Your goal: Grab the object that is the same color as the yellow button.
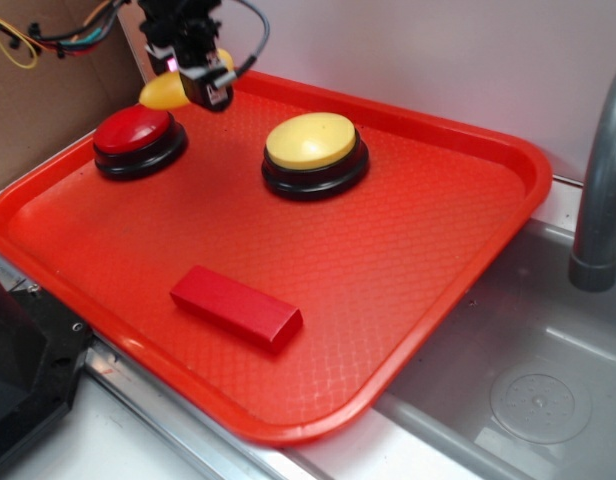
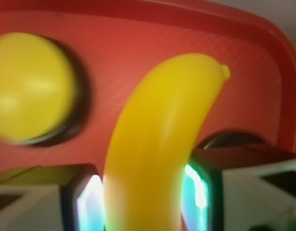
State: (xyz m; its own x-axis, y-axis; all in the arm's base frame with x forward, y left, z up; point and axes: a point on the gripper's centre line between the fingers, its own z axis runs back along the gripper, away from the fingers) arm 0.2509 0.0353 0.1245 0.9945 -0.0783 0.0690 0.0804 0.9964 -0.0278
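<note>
The object, a small glossy yellow banana toy (image 1: 164, 92), hangs above the far left corner of the red tray (image 1: 458, 250), with my gripper (image 1: 203, 85) shut on it. In the wrist view the banana (image 2: 162, 139) fills the middle, pinched between both fingers (image 2: 88, 202), with my gripper (image 2: 143, 204) closed round its lower part. The yellow button (image 1: 310, 141), a pale dome on a black base, stands on the tray to the right of the gripper; in the wrist view the yellow button (image 2: 30, 86) shows at the left.
A red button (image 1: 136, 130) on a black base sits just below the gripper. A flat red block (image 1: 235, 306) lies near the tray's front. A grey sink basin (image 1: 533, 390) and a grey pipe (image 1: 600, 190) are at the right. Cardboard and wires stand behind at the left.
</note>
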